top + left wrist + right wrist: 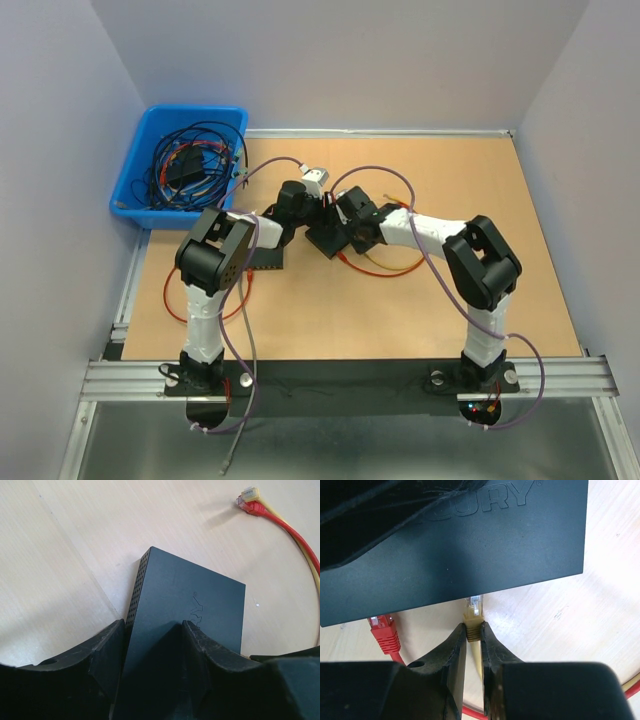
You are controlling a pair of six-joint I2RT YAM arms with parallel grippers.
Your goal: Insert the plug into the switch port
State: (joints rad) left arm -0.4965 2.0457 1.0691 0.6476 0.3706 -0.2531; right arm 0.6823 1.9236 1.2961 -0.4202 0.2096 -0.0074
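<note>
Squarely between the fingertips of the right pincer [473,629] sits the yellow plug [474,614]. The two black fingers are closed tight on its boot, and only the clear tip sticks out ahead of them. That tip reaches the near edge of the black switch [470,545], which fills the view straight ahead of the pincer. The port face is hidden under that edge, so whether the plug has entered a port cannot be told. A red plug [384,629] lies to the left of the fingers in the wrist view, apart from them, its tip likewise pointing at the switch's edge above the pale wooden table [560,630].

The left pincer [152,640] is clamped on the switch from the opposite side. One finger [107,655] rests against the vented side wall and the other on the broad lid, with the box running out ahead of the fingertips. Ahead and to the right of this pincer, well apart from it, two loose cable ends [250,502], one red and one yellow, lie together on the table. Seen from above, both pincers meet over the switch at mid-table. A blue bin [130,185] of tangled cables stands well off beyond the left pincer.
</note>
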